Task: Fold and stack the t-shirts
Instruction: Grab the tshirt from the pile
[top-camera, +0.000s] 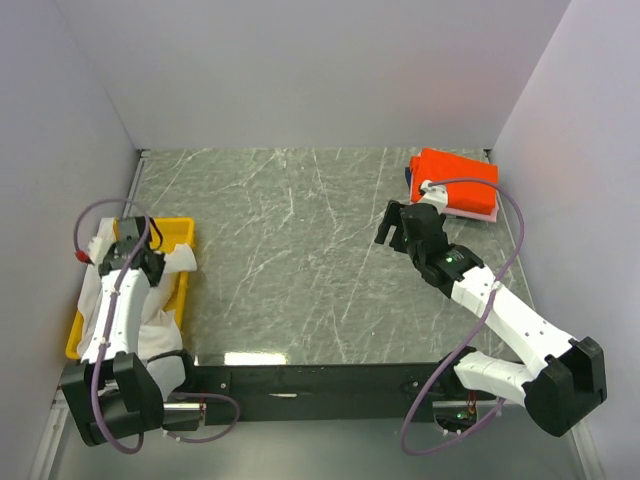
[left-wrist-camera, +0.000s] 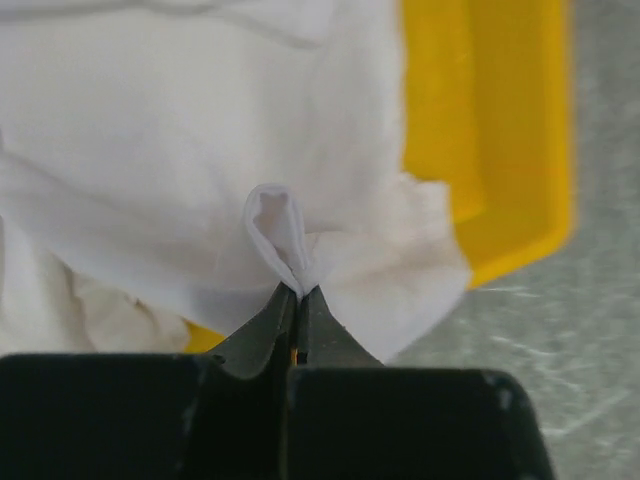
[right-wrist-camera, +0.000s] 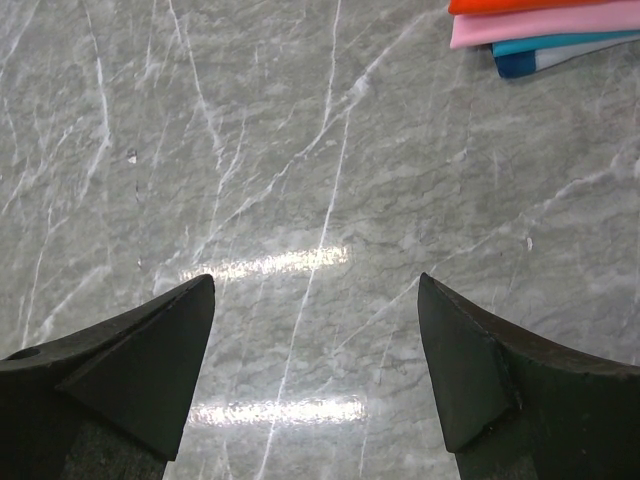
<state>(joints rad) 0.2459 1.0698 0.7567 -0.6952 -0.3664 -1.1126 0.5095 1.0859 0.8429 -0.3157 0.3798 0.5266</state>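
Note:
A crumpled white t-shirt (top-camera: 160, 320) lies in and over the yellow tray (top-camera: 180, 232) at the left. My left gripper (left-wrist-camera: 300, 292) is shut on a pinched fold of that white t-shirt (left-wrist-camera: 150, 150), above the tray's corner (left-wrist-camera: 500, 150). A folded stack sits at the back right, the orange-red t-shirt (top-camera: 457, 178) on top. In the right wrist view the stack's edge shows orange-red (right-wrist-camera: 530, 5), pink (right-wrist-camera: 540, 25) and blue (right-wrist-camera: 560, 50) layers. My right gripper (right-wrist-camera: 315, 300) hangs open over bare table, nothing between its fingers, short of the stack.
The marble table (top-camera: 300, 260) stretches between the tray and the stack. Grey walls close in on the left, back and right. A black base rail (top-camera: 320, 380) runs along the near edge.

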